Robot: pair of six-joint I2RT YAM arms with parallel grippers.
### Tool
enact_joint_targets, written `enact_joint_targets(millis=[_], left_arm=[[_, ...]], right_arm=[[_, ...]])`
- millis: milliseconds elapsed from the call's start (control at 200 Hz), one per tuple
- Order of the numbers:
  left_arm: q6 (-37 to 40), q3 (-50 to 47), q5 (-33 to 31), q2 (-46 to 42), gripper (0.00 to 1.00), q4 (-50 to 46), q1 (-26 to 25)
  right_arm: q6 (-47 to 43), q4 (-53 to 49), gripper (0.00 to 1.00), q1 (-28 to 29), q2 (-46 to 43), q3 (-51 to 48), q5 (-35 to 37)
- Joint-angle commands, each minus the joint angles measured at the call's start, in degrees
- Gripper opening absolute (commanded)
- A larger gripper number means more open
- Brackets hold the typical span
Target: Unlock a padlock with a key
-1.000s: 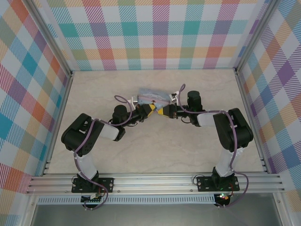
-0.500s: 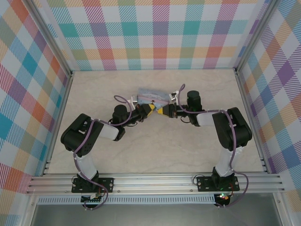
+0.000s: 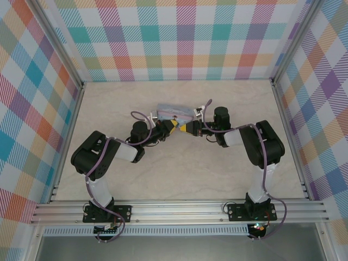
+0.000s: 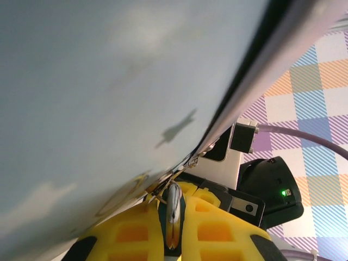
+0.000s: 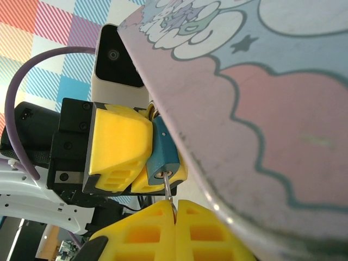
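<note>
In the right wrist view the small blue padlock [image 5: 163, 155] is clamped between my left gripper's yellow fingers [image 5: 117, 144], keyhole end facing the camera. The thin metal key [image 5: 169, 191] runs from the keyhole down into my right gripper [image 5: 175, 209], which is shut on its head. In the left wrist view the padlock [image 4: 173, 209] shows as a shiny sliver pinched in my left gripper [image 4: 173, 223], its shackle hooked to the tin's clasp. From above, the left gripper [image 3: 172, 126] and right gripper [image 3: 184, 128] meet tip to tip just in front of the tin.
The light blue cartoon-printed tin [image 3: 174, 111] lies right behind both grippers; its lid [image 5: 261, 109] and side [image 4: 109, 81] crowd both wrist views. The right wrist camera housing [image 4: 266, 185] sits close to the left fingers. Checked walls ring the marble table [image 3: 179, 168].
My right gripper has moved left toward the left gripper, closing the gap between them. The tin has shifted slightly left. The left arm has barely moved.
</note>
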Motion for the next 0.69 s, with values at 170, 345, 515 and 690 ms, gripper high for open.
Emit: enact_joint_targets(millis=[170, 345, 515, 690], left_arm=[[3.7, 1.1, 15.6, 0.0, 0.0, 6.0, -4.1], [8.4, 0.8, 18.5, 0.6, 0.0, 3.0, -4.1], [13.0, 0.7, 19.9, -0.2, 0.0, -2.2, -4.0], [8.9, 0.7, 18.7, 0.3, 0.0, 1.7, -4.3]], right_arm=[[0.6, 2.8, 0.06, 0.8, -2.3, 2.6, 5.4], [0.8, 2.2, 0.06, 0.5, -4.0, 3.1, 4.3], [-1.2, -0.2, 0.06, 0.4, -5.0, 2.5, 4.7], [2.6, 7.0, 0.06, 0.6, -3.0, 2.4, 5.6]])
